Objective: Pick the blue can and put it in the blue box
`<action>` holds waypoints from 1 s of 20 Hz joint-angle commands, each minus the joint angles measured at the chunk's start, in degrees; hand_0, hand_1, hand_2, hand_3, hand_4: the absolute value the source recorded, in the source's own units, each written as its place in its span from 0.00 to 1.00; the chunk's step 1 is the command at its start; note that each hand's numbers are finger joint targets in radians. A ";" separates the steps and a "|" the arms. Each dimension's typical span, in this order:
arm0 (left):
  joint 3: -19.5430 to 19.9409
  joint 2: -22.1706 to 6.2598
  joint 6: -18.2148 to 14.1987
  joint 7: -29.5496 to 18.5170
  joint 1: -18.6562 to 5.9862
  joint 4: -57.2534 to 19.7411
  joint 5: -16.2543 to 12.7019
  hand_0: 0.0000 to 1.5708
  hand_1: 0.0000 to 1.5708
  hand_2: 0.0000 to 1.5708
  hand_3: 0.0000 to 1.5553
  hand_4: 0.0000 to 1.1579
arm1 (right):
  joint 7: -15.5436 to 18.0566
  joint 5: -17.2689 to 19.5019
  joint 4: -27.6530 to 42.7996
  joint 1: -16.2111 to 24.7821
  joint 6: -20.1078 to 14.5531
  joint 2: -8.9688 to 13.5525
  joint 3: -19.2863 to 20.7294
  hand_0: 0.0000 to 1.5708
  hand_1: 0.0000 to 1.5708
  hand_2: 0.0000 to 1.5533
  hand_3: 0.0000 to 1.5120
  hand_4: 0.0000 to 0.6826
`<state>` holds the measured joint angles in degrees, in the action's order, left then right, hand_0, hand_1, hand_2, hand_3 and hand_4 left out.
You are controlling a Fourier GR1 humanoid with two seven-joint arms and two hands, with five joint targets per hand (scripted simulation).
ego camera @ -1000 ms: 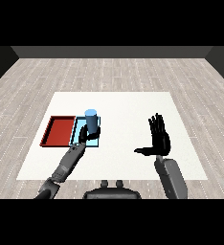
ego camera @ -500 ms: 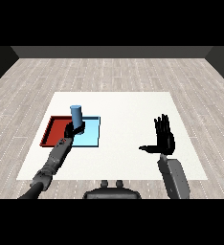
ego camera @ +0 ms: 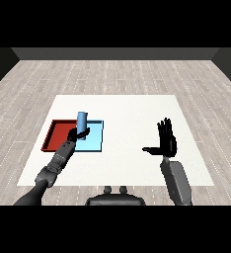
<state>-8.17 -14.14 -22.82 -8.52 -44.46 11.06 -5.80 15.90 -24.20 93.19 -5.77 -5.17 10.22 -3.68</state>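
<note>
The left hand curls round the upright blue can, holding it over the blue tray's left edge, beside the red tray. The right hand hovers far right, fingers spread, holding nothing. Setting down and releasing appear to remain.

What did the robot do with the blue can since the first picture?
The left hand, fingers curled round the blue can, carried it a little leftward, so it now stands upright over the blue tray, near its edge beside the red tray. It has not let go. The right hand stayed open and raised; both trays stayed put.
</note>
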 commanded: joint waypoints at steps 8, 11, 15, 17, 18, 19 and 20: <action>0.03 3.71 3.12 5.38 -0.52 -10.00 2.03 1.00 1.00 0.91 0.00 0.67 | 2.68 -0.22 -3.28 0.69 2.40 -0.86 1.04 0.00 0.00 0.00 0.00 0.00; -1.64 5.86 0.69 5.37 -0.90 -10.81 4.16 0.92 0.92 0.88 0.00 0.45 | 4.10 0.55 -7.38 -3.12 2.53 -1.74 1.23 0.00 0.00 0.00 0.00 0.00; -2.12 4.33 2.05 6.04 -0.20 -10.91 5.21 0.00 0.00 0.00 0.00 0.00 | 1.30 -2.04 -3.50 -0.72 4.15 0.04 2.56 0.00 0.00 0.00 0.00 0.00; -1.24 3.92 -2.52 7.03 -2.18 -10.04 4.90 0.00 0.00 0.00 0.00 0.00 | 4.34 -1.47 -6.49 -0.64 4.79 -1.39 2.91 0.00 0.00 0.00 0.00 0.00; -0.80 2.34 -3.76 3.45 0.28 -9.52 4.56 0.00 0.00 0.00 0.00 0.00 | 2.20 -1.50 -5.09 -1.69 4.12 -1.16 2.37 0.00 0.00 0.00 0.00 0.00; -0.89 3.99 -5.52 4.36 -1.52 -9.34 4.89 0.00 0.00 0.00 0.00 0.00 | -0.56 -1.20 -0.58 -1.45 2.20 -0.92 1.83 0.00 0.00 0.00 0.00 0.00; 1.17 3.59 -8.74 2.57 -0.88 -7.69 2.93 0.00 0.00 0.00 0.00 0.00 | 0.34 -3.24 -0.85 0.90 4.61 0.44 3.83 0.00 0.00 0.00 0.00 0.00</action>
<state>-8.90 -10.29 -25.70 -4.57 -47.59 3.51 -1.55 17.53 -25.89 90.17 -6.16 -1.49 9.71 -1.09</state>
